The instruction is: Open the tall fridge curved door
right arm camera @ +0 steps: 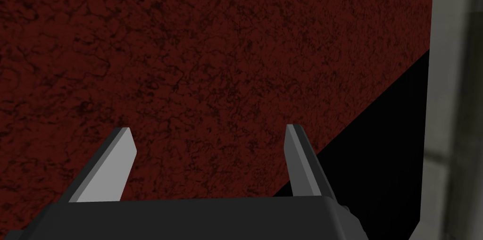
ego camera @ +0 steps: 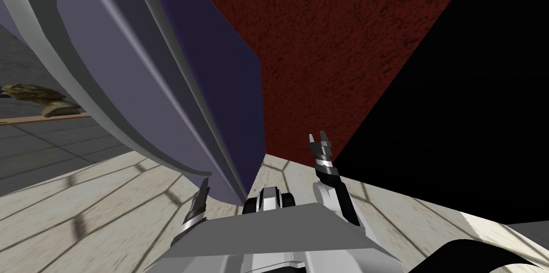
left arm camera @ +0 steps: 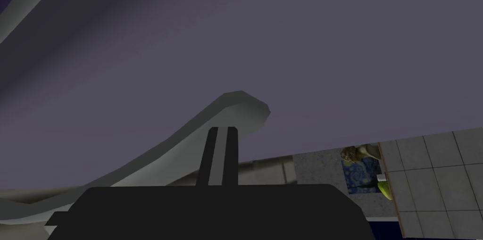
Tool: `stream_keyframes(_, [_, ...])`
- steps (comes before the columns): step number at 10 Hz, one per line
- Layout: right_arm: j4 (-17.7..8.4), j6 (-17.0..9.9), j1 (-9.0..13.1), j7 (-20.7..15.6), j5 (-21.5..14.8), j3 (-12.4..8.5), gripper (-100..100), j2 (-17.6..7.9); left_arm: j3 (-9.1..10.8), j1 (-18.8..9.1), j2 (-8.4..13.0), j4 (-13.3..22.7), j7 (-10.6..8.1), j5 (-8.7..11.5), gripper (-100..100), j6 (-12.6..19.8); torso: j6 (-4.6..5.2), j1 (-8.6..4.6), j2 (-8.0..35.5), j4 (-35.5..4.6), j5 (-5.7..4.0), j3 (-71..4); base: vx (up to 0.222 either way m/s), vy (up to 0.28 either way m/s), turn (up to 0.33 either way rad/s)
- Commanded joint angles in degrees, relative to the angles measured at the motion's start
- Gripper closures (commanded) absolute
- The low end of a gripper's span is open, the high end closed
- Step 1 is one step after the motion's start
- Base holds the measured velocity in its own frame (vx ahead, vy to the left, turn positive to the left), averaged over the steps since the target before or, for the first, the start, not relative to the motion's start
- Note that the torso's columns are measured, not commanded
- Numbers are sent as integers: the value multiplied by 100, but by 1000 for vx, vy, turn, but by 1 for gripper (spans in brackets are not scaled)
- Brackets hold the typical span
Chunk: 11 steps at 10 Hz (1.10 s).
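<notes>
The tall fridge's curved door (ego camera: 134, 66) is blue-grey and rises at the left of the head view, with a pale grey curved handle (ego camera: 80, 82) running along it. My left gripper (ego camera: 202, 188) is low, right beside the door's bottom edge. In the left wrist view its two fingers stand pressed together, so the left gripper (left arm camera: 222, 130) is shut with nothing between them; the handle's end (left arm camera: 238, 109) lies just beyond the fingertips against the door (left arm camera: 306, 53). My right gripper (ego camera: 319, 138) is held up to the right, open (right arm camera: 207, 131), and empty.
A dark red wall (ego camera: 332, 44) stands behind the fridge, with a black area (ego camera: 472, 98) to its right. Pale tiled floor (ego camera: 80, 205) spreads below. A brownish object (ego camera: 37, 98) sits on a ledge far left.
</notes>
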<state>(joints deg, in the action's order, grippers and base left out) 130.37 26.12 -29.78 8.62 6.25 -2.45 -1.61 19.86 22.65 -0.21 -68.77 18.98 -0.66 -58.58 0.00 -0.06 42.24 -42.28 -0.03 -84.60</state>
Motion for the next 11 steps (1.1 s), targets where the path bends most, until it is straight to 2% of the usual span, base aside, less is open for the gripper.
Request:
stream_keyframes(1, [0,0,0,0,0,0,0,0,62,91,369,-86,-21,1,-100,68,0,0,-1,-2,-3,0,3,-45,-16])
stream_keyframes(4, [0,0,0,0,0,1,0,1,182,287,666,-305,-79,6,-100,235,3,14,-7,-6,-6,-4,18,-38,-10])
stream_keyframes(7, [0,0,0,0,0,0,0,0,279,447,771,-483,-127,11,-100,373,-3,22,0,-19,-24,-7,12,-34,-11])
stream_keyframes(11, [0,0,0,0,0,0,0,1,587,956,860,-1046,-282,26,-100,820,-1,8,3,-32,-51,-14,40,-65,-22])
